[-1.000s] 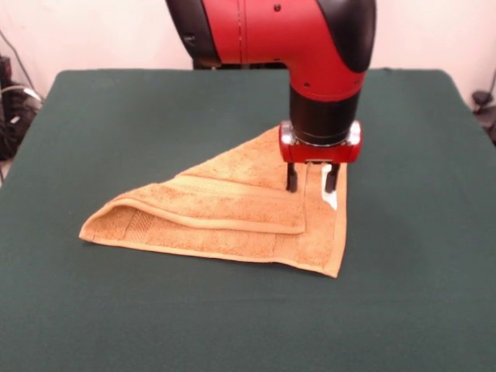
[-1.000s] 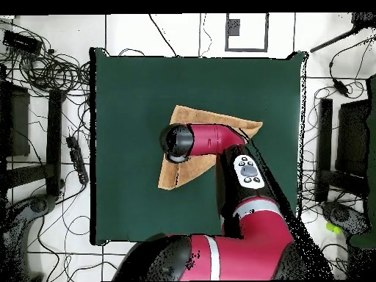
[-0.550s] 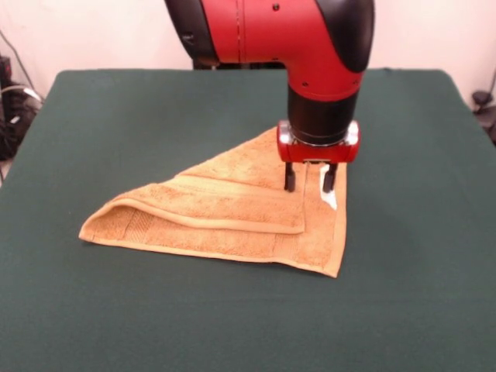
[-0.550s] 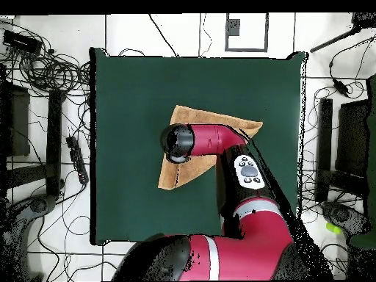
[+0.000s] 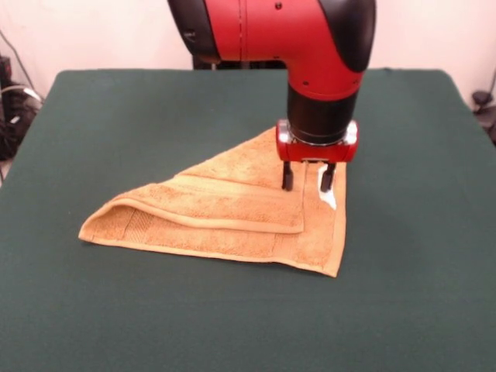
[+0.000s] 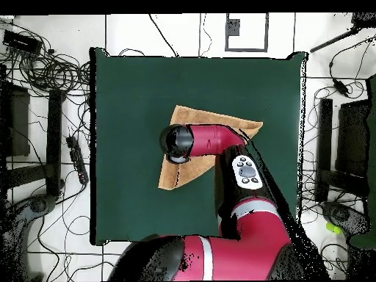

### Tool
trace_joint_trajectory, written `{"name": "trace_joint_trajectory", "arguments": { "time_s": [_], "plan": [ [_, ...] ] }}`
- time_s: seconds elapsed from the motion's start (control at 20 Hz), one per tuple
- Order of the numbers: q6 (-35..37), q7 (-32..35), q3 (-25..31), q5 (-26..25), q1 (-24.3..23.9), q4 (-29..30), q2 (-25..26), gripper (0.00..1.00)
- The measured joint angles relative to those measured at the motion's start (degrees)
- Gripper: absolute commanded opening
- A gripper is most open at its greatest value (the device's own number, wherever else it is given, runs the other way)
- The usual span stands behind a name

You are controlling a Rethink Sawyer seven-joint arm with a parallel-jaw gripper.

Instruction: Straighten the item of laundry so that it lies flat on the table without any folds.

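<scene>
1. Change from the earlier frames: in the front view the gripper (image 5: 308, 177) stands slightly further left than a second ago. Its two black fingertips (image 5: 287, 180) are still down at the towel.
2. Change, continued: more of the white label (image 5: 328, 194) shows below the right-hand fingertip than before. The towel's outline has not shifted in either view.
3. Hand state: the fingers are fully open. Nothing is held between them; they are down at the towel.
4. Task item: the towel (image 5: 225, 213) lies near the centre of the table (image 5: 116, 124), folded over itself into a rough triangle. One corner points towards 8 o'clock in the front view, another towards 5 o'clock, and the apex lies beneath the gripper at about 1 o'clock.
5. Fold detail: a folded flap with a woven border band covers the middle. Its free edge runs across the lower layer from 9 o'clock towards 3 o'clock.
6. Label: a small white tag with a touch of yellow lies on the towel's right-hand edge, just below the gripper. Any writing on it is too small to read.
7. Overhead view: the red arm (image 6: 213, 141) covers most of the towel (image 6: 192, 117). Tan corners show at 11 o'clock, 2 o'clock and 7 o'clock of the arm's black end.
</scene>
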Motion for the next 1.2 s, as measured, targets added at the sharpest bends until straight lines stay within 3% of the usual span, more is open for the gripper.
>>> {"name": "trace_joint_trajectory", "arguments": {
  "time_s": [0.15,0.2,1.2],
  "plan": [
    [0.0,0.0,-0.3,0.0,0.2,-0.1,0.0,1.0],
    [0.0,0.0,-0.8,0.0,0.6,-0.3,0.0,0.0],
    [-0.2,0.0,-3.1,0.0,2.3,-0.3,0.0,0.0]
  ]
}}
